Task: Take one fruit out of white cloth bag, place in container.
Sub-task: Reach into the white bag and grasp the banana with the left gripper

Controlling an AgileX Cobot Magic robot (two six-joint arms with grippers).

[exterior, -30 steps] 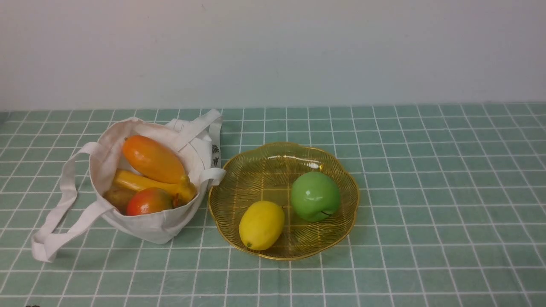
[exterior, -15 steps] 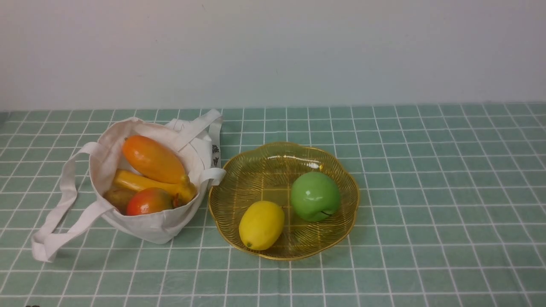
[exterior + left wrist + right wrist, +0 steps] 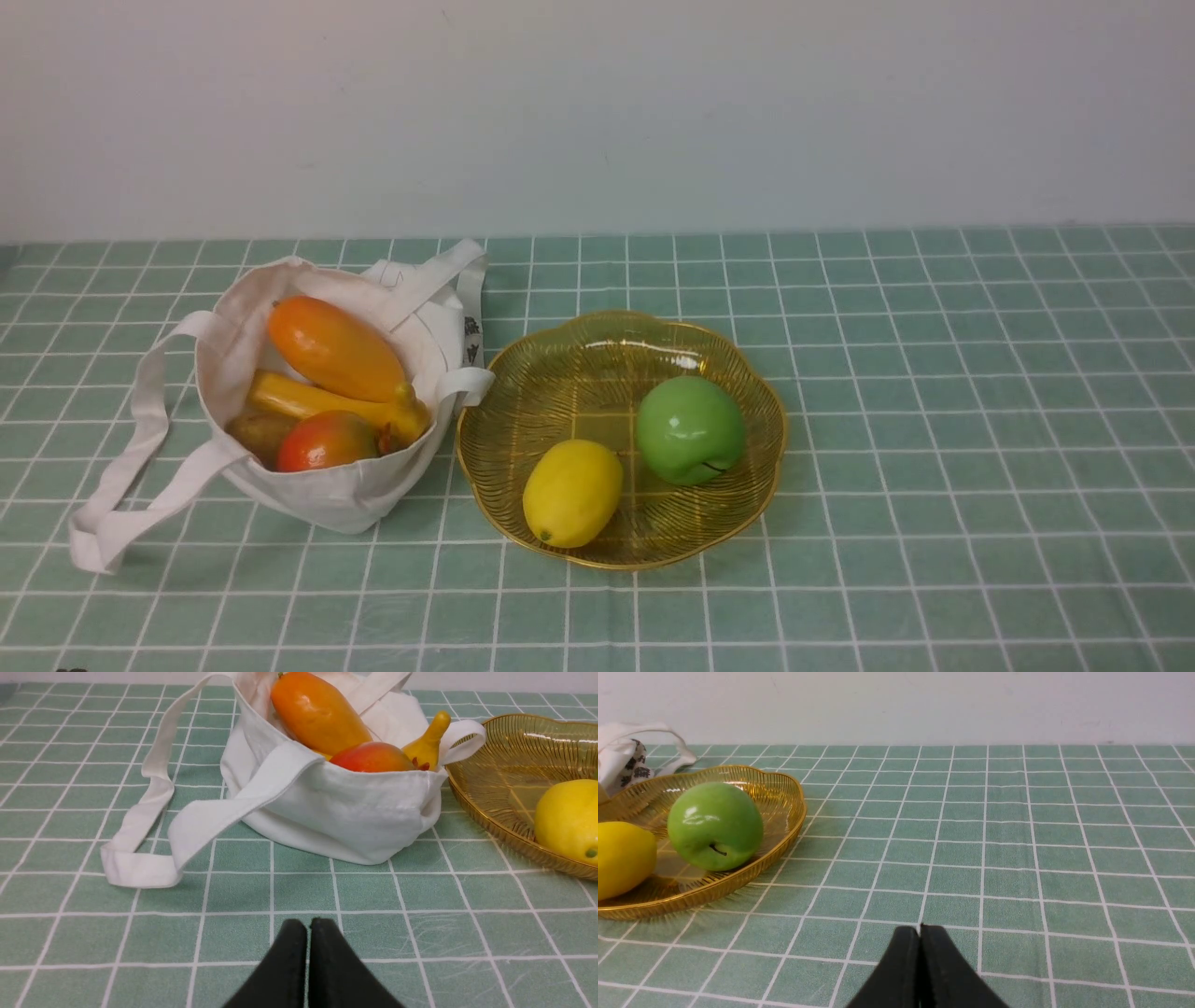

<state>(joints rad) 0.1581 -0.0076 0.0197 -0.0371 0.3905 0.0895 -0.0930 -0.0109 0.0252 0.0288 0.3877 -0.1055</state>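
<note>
The white cloth bag [image 3: 308,485] [image 3: 355,816] stands open at the left of the table. Inside it lies the banana [image 3: 317,399], whose stem tip [image 3: 432,735] pokes over the bag's rim, between a fat orange fruit [image 3: 334,347] and a red-orange one [image 3: 327,441]. The amber container [image 3: 747,509] [image 3: 780,807] sits just right of the bag. My left gripper [image 3: 308,924] is shut and empty, low over the cloth in front of the bag. Well to the right of the container, my right gripper [image 3: 920,929] is shut too, holding nothing. Neither arm shows in the front view.
A lemon [image 3: 571,492] and a green apple [image 3: 691,429] lie in the container. The bag's long strap handles [image 3: 121,523] trail onto the green checked tablecloth [image 3: 980,448] to the left. A pale wall closes off the back.
</note>
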